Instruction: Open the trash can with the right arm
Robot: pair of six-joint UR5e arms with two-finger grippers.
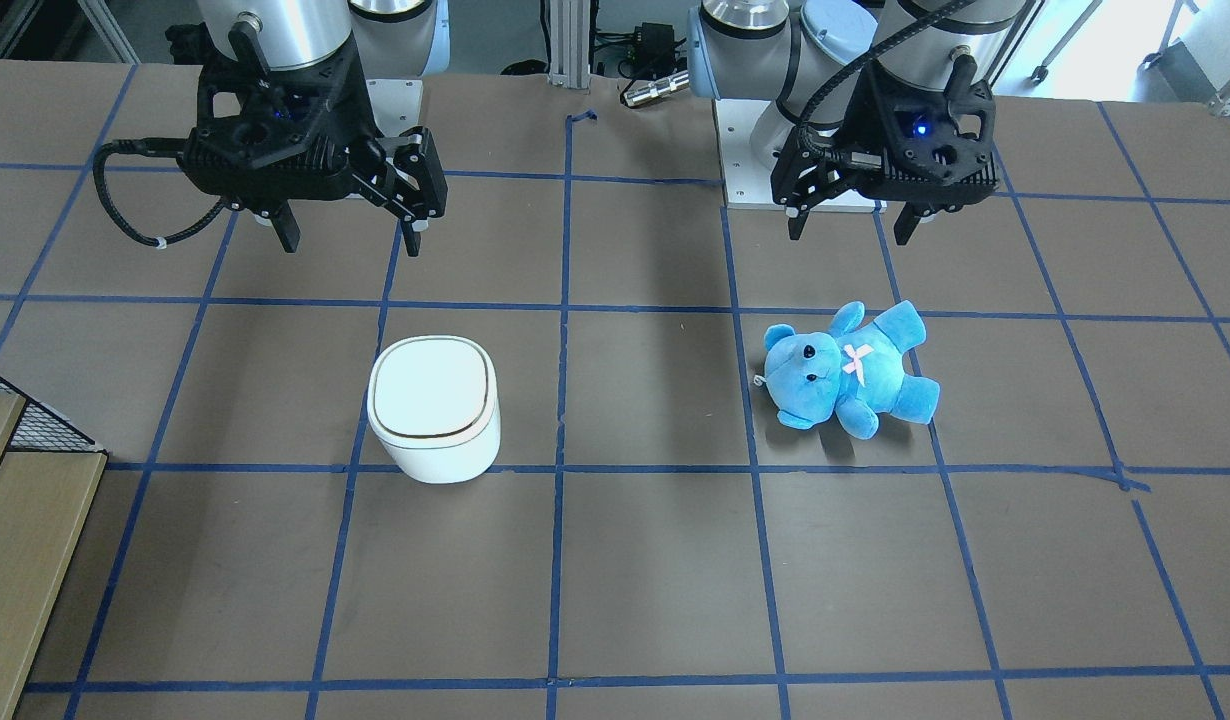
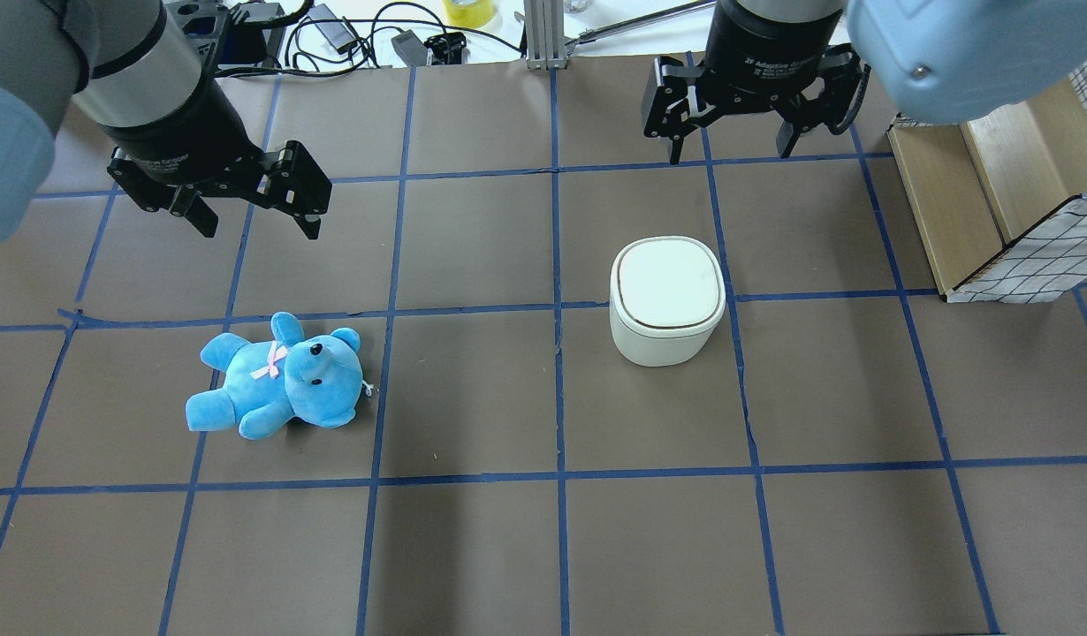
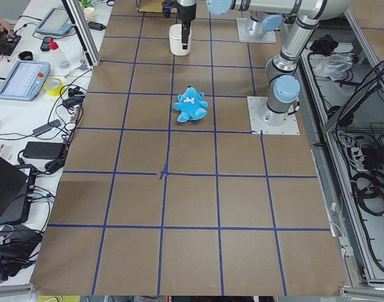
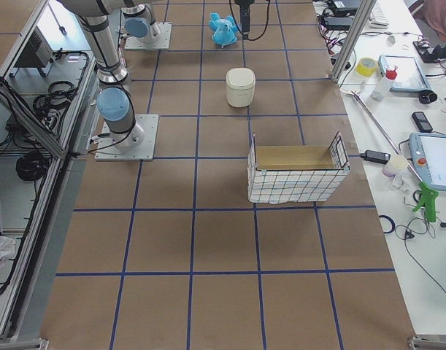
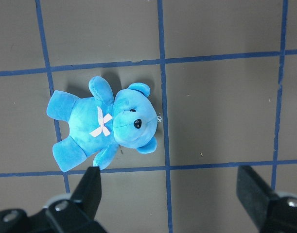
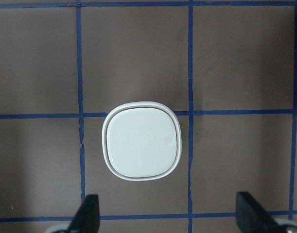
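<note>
The right gripper (image 2: 729, 152) hangs wide open above the table (image 2: 473, 548), touching nothing. In the overhead view the closed can (image 2: 667, 300) stands apart at about its 7 o'clock. The left gripper (image 2: 259, 230), also wide, hovers with the teddy (image 2: 278, 380) at its 6 o'clock.

**Colleague:** What surrounds the work area on your feeds?

**Me:** I see a matte brown tabletop (image 2: 473, 265) ruled into squares by blue tape lines (image 2: 558, 397). A white wire-mesh crate lined with pale wood (image 4: 295, 188) stands on it toward one end.

**Colleague:** And past the table?

**Me:** A long white bench (image 4: 434, 292) runs down the far side, holding a roll of yellow tape (image 4: 366, 67) and a grey touchscreen pendant with blue trim (image 3: 23, 80). A silver aluminium post (image 2: 543, 35) rises at the table's edge. Black cables (image 4: 27, 165) lie coiled along the opposite side. I get even lighting, with daylight glare on the pale floor (image 1: 1105, 50).
</note>
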